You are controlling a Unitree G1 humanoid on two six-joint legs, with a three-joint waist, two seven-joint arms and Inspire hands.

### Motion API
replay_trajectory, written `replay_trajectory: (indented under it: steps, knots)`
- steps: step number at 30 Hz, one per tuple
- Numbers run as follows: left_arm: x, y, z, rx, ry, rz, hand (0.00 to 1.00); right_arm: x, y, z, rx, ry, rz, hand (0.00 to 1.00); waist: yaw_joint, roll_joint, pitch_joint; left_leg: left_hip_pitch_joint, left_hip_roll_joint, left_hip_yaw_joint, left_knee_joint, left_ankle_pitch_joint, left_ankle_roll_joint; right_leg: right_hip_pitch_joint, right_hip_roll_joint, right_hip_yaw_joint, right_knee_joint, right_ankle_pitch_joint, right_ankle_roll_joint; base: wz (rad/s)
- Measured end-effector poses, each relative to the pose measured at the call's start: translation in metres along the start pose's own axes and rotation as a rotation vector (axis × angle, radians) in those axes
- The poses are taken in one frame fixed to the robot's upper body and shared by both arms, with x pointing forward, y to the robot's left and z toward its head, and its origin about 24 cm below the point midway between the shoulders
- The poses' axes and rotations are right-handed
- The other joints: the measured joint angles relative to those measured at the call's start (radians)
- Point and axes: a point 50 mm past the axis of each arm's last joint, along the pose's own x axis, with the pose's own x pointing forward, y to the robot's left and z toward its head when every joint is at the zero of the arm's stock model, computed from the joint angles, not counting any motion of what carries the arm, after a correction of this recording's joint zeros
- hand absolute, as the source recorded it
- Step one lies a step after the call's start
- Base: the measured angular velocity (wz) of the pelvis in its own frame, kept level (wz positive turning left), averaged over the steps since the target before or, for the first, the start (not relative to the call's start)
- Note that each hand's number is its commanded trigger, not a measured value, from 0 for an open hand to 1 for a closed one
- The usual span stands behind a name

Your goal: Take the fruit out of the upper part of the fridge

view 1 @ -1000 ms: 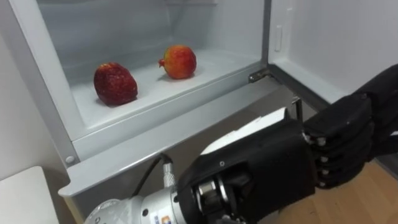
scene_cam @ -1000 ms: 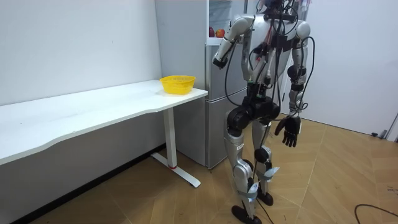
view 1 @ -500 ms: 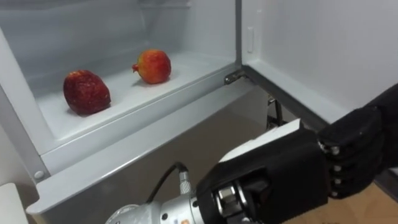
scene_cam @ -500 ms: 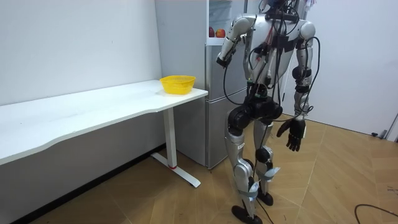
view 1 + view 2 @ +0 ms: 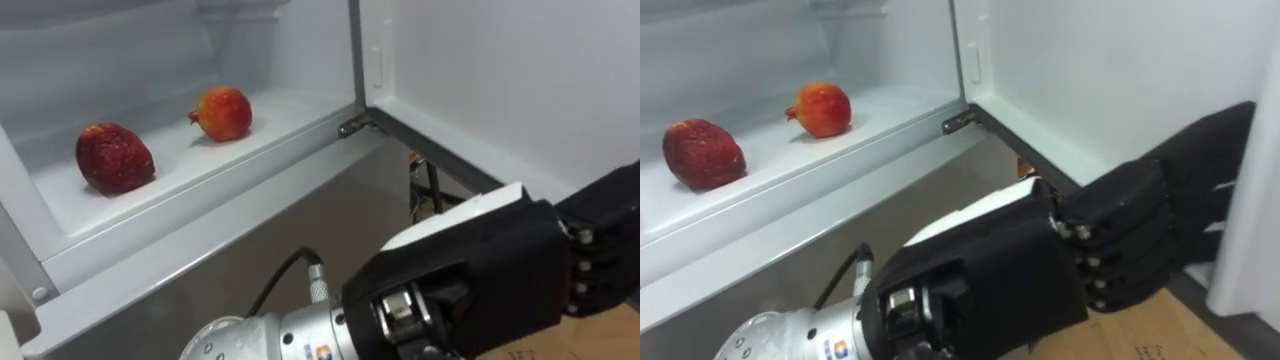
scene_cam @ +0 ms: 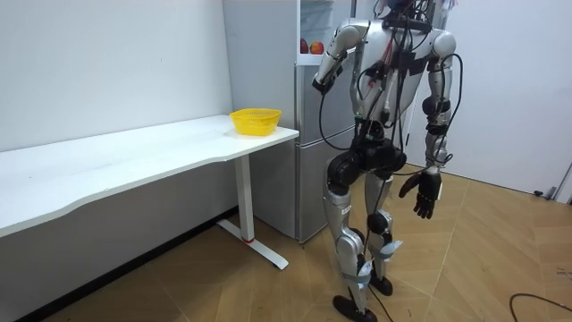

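The upper fridge (image 6: 310,36) stands open in front of me. On its white shelf (image 5: 200,170) lie a dark red strawberry-like fruit (image 5: 113,157) at the left and a red-orange pomegranate (image 5: 222,112) further back, to its right. My left hand (image 5: 470,270) is raised below and in front of the shelf, its back towards me, fingers relaxed and holding nothing. It is clear of both fruits. In the room view my right hand (image 6: 424,191) hangs open beside my hip.
The fridge door (image 5: 500,80) stands open at the right, with its hinge (image 5: 350,127) at the shelf's corner. A yellow basket (image 6: 256,120) sits at the near end of the long white table (image 6: 134,156), left of the fridge. Wooden floor lies below.
My left hand has moved a little to the right, towards the open door. My head has turned right, so the fruits sit further left in the picture. The right hand has swung slightly outward.
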Motion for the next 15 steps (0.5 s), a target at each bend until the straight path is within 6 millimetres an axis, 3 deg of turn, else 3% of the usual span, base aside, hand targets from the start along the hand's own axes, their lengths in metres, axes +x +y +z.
replay_trajectory:
  steps: [15]
  knots:
    - [0.0086, 0.0076, -0.0005, 0.004, 0.009, 0.034, 0.00, -0.0001, -0.0015, -0.0021, 0.018, 0.011, -0.013, 0.00, -0.052, 0.007, 0.0040, 0.006, 0.011, 0.001, 0.000, 0.000, -0.001, 0.000, 0.009, 0.026, -0.001, 0.003, -0.006, -0.05]
